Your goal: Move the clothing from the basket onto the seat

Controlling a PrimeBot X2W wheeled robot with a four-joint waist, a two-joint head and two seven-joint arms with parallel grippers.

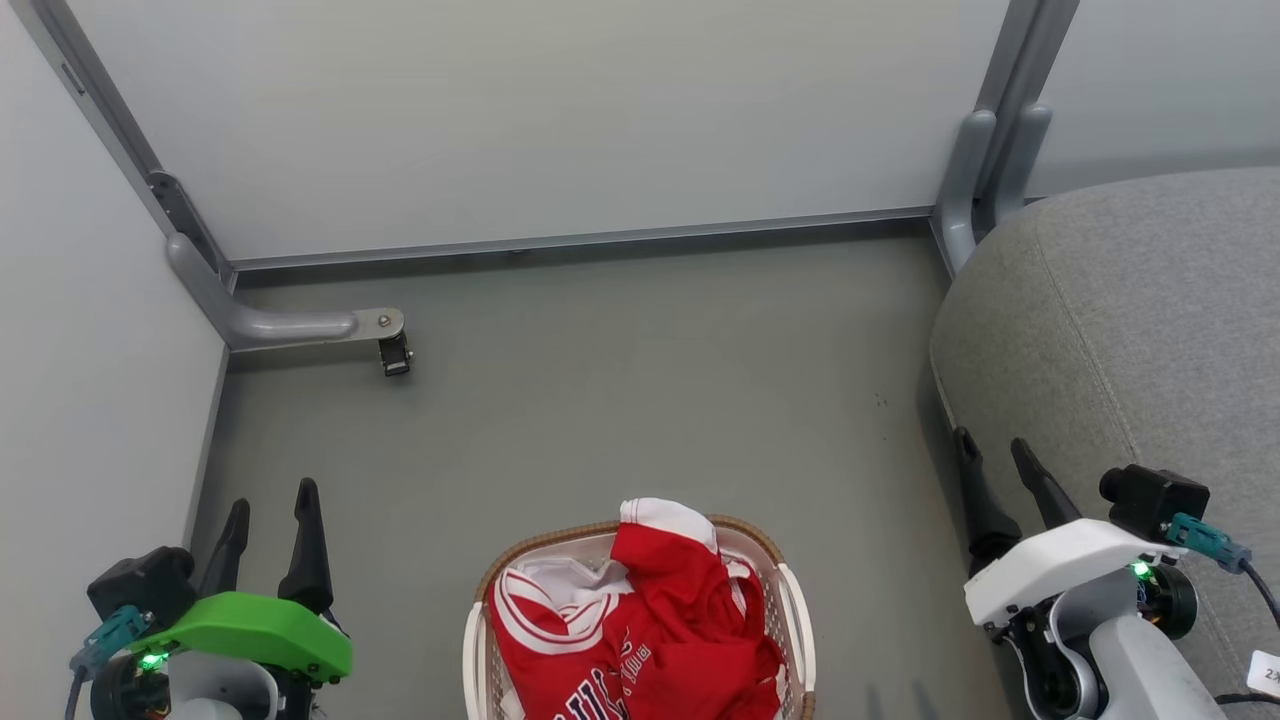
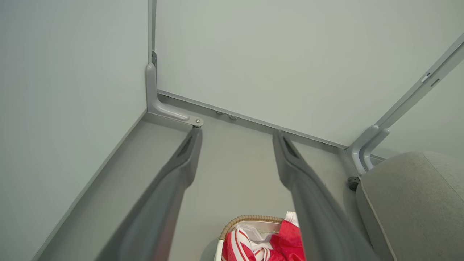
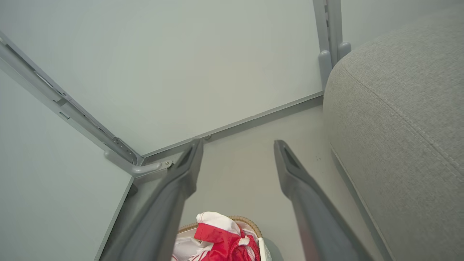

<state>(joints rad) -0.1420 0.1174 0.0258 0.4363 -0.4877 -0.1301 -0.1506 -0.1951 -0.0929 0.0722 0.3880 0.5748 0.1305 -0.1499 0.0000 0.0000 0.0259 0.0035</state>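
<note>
Grey floor (image 1: 640,400) and pale panels (image 1: 560,120) form the corner faced by the robot. The basket (image 1: 790,600) stands on the floor at 6 o'clock in the head view. The clothing (image 1: 660,620) is heaped inside it, red with white trim, and one fold rises over the far rim. The seat (image 1: 1130,330) bulks at 3 o'clock, apart from the basket. The left gripper (image 1: 273,495) hangs at 8 o'clock and the right gripper (image 1: 990,438) at 4 o'clock. Both have their fingers spread wide with nothing between them, and both point to 12, past the load. The clothing lies toward 4 o'clock from the left fingers and toward 8 from the right, so either arm would have to swing inward and down. The two look about equally near, but the right gripper is just beside the seat and probably has the shorter carry. The picture's bottom edge cuts off the basket's near half, so its long axis cannot be told. The lettering is clipped, and the two garments cannot be separated in the heap. A white cloth (image 1: 560,578) shows under the red.
</note>
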